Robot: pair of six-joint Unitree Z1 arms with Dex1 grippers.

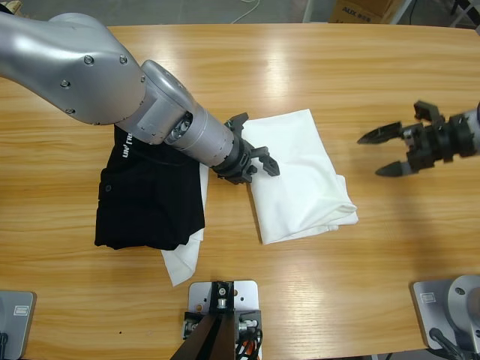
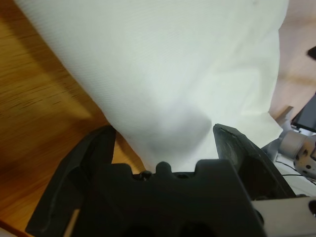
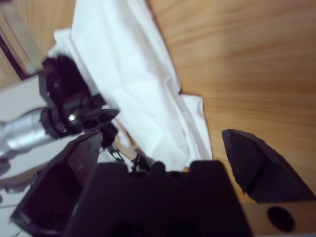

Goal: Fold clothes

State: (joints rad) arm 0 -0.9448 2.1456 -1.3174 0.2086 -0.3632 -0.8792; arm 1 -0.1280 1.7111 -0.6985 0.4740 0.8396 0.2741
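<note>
The clothes, a white T-shirt (image 1: 300, 172), lie folded into a rough rectangle at the middle of the table; no print shows. My left gripper (image 1: 256, 146) hovers open at the shirt's left edge. In the left wrist view the white T-shirt (image 2: 163, 64) fills the picture and its near edge reaches between the spread jaws of the left gripper (image 2: 165, 143). My right gripper (image 1: 371, 155) stands open over bare wood to the right of the shirt, apart from it. The right wrist view looks past the right gripper (image 3: 165, 143) at the T-shirt (image 3: 133, 84) and the left gripper (image 3: 74, 106) beyond.
A black garment with white lettering (image 1: 150, 195) lies left of the shirt, partly under the left arm. A white cloth (image 1: 184, 259) sticks out from beneath its lower right side. Bare wooden table (image 1: 375, 75) stretches to the right and back. A cardboard box (image 1: 360, 9) stands past the far edge.
</note>
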